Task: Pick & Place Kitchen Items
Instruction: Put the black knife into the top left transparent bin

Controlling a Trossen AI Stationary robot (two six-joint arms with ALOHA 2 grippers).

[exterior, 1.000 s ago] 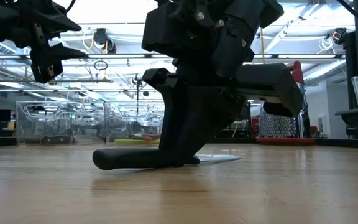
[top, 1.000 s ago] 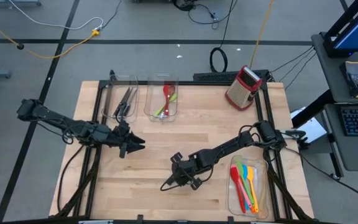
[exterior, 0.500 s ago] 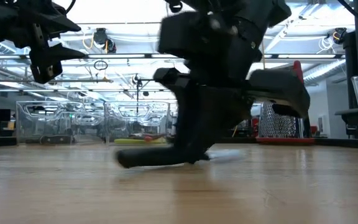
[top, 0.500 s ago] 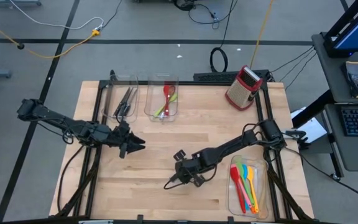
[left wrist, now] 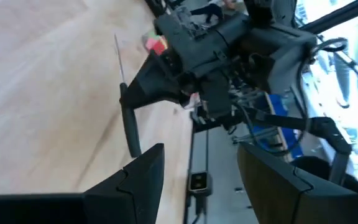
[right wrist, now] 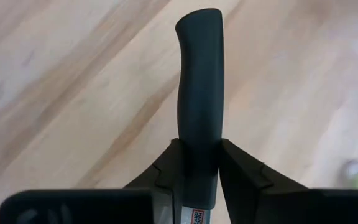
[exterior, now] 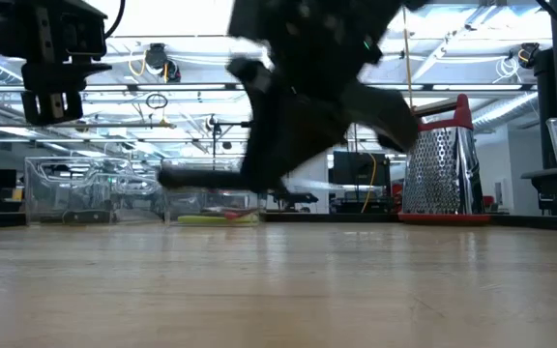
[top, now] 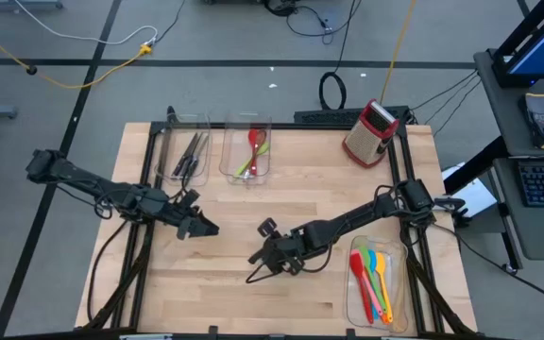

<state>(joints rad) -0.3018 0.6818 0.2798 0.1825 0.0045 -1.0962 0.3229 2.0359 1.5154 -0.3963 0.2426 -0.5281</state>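
Pale wood fills the worktop (top: 234, 203), ringed by grey floor and cables. From above, my right tool (top: 274, 253) sits near the middle, clamped on a knife (top: 261, 273) whose black handle pokes out toward the left; that view cannot tell me whether the knife touches the wood. The low view does: the knife (exterior: 206, 178) hangs level, clear above the surface. My right wrist view shows the fingers (right wrist: 238, 171) pinching the handle (right wrist: 199, 81) on both sides. My left tool (top: 196, 227) waits above the worktop's left side; its wrist view shows its fingers (left wrist: 135, 180) half open and holding nothing. Along the back edge stand two bins, one with knives (top: 189, 156), one with spoons (top: 252, 151), and a grater (top: 368, 132). Bright spatulas (top: 374, 281) lie in a bin at the front right.
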